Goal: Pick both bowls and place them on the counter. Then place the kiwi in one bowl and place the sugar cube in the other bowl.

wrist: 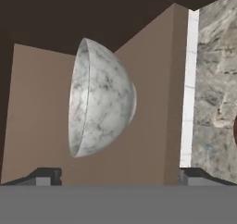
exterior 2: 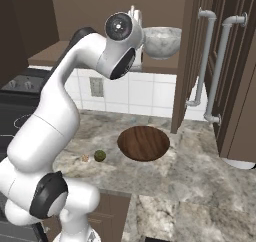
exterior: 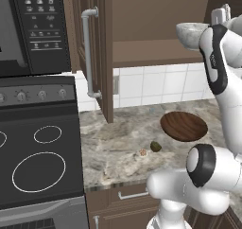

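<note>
On the table, reading left to right in the left base view: the sugar cube, a tiny pale lump; just beside it the kiwi, a small olive oval; then, near but apart, the wooden bowl, wide, shallow and dark brown, already resting on the stone surface.

The marbled bowl is not yet down — it sits on the shelf of the open upper cabinet, above and to the right of the wooden bowl. It is grey-white, deep and rounded, smaller than the wooden bowl.

Governing relation: in the hand view the marbled bowl lies straight ahead of the end effector, apart from it, centred between the two fingertips. The view is rolled, so the rim faces left and the rounded underside right. The jaws are spread wide and hold nothing. The coming move likely requires a forward advance until the fingers straddle the bowl wall.
</note>
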Controlling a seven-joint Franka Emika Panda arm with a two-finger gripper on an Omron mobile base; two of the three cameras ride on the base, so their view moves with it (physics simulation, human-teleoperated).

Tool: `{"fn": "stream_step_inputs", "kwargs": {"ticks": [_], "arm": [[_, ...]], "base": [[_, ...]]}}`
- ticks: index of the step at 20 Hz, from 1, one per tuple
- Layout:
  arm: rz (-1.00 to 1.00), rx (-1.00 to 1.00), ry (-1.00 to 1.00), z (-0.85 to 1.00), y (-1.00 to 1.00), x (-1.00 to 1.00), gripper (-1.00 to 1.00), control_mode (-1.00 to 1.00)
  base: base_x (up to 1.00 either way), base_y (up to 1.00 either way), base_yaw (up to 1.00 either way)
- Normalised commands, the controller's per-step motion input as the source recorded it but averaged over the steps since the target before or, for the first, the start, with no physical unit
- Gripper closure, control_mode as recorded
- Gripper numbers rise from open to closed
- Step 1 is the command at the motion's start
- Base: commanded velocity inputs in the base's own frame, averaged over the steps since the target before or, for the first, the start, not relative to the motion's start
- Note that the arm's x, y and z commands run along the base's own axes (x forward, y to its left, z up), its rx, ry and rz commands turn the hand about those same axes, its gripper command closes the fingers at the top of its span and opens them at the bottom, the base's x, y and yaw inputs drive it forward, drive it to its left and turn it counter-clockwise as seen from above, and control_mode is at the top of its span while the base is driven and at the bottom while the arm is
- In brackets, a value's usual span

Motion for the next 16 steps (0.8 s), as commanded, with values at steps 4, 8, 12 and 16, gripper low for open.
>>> {"fn": "stream_step_inputs", "kwargs": {"ticks": [4,8,12,16], "arm": [[-0.08,0.00,0.03,0.00,-0.24,0.33,-1.00,-1.00],[-0.02,0.00,0.06,0.00,-0.29,0.32,-1.00,-1.00],[0.00,0.00,0.08,0.00,-0.31,0.28,-1.00,-1.00],[0.02,0.03,0.11,0.00,-0.24,0.20,-1.00,-1.00]], "base": [[0.00,0.00,0.00],[0.00,0.00,0.00],[0.00,0.00,0.00],[0.00,0.00,0.00]]}}
